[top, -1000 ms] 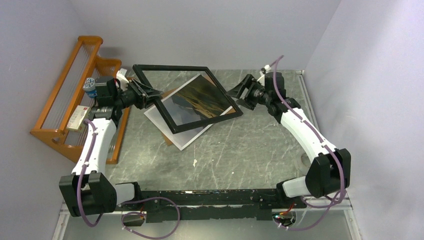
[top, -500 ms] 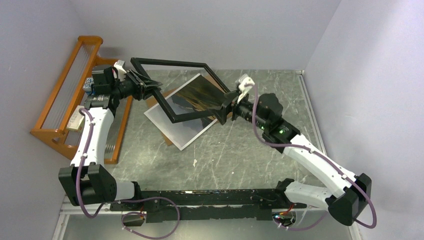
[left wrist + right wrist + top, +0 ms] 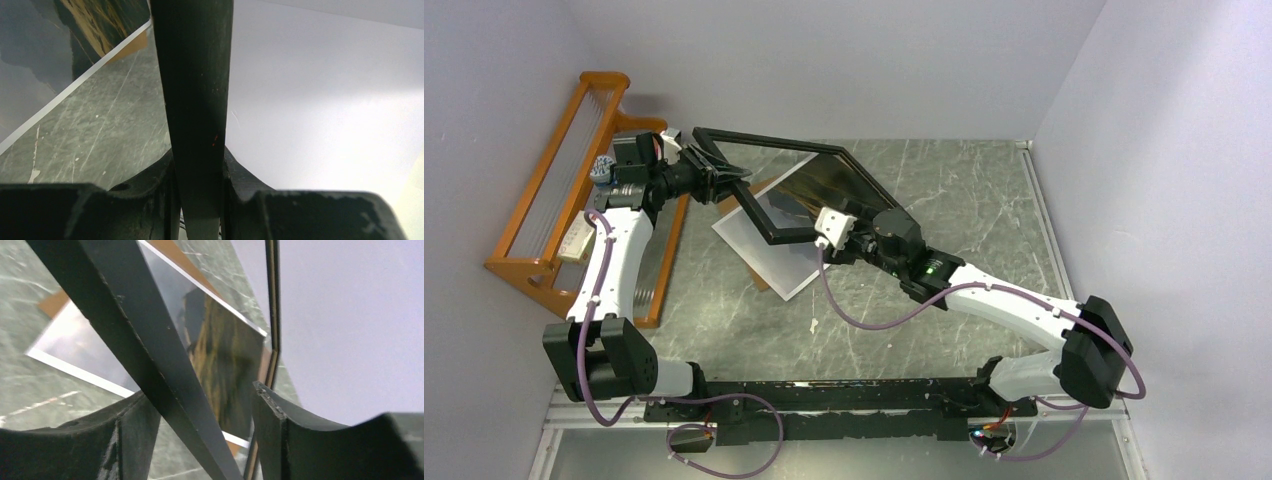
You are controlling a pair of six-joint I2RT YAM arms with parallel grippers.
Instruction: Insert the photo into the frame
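Observation:
The black frame point(image 3: 769, 140) is held up off the table and tilted. My left gripper point(image 3: 729, 182) is shut on the middle of its left rail; in the left wrist view the rail point(image 3: 195, 85) runs straight up between the closed jaws of the left gripper point(image 3: 197, 165). My right gripper point(image 3: 816, 236) is at the frame's near rail, open. In the right wrist view that rail point(image 3: 135, 340) crosses slantwise between the spread fingers point(image 3: 272, 420) of the right gripper point(image 3: 205, 410). The photo point(image 3: 779, 262) lies picture side up on the table under the frame, and also shows in the wrist views point(image 3: 100, 20) point(image 3: 225, 350).
A brown backing board point(image 3: 764, 281) lies under the photo, its edge showing. An orange wooden rack point(image 3: 564, 200) stands at the left wall, close behind my left arm. Grey walls close in the back and both sides of the marbled table point(image 3: 984, 200).
My right arm has swung left from the frame's right side to its near rail, its open jaws now around it. My left gripper has kept its hold, and the frame's tilt has shifted.

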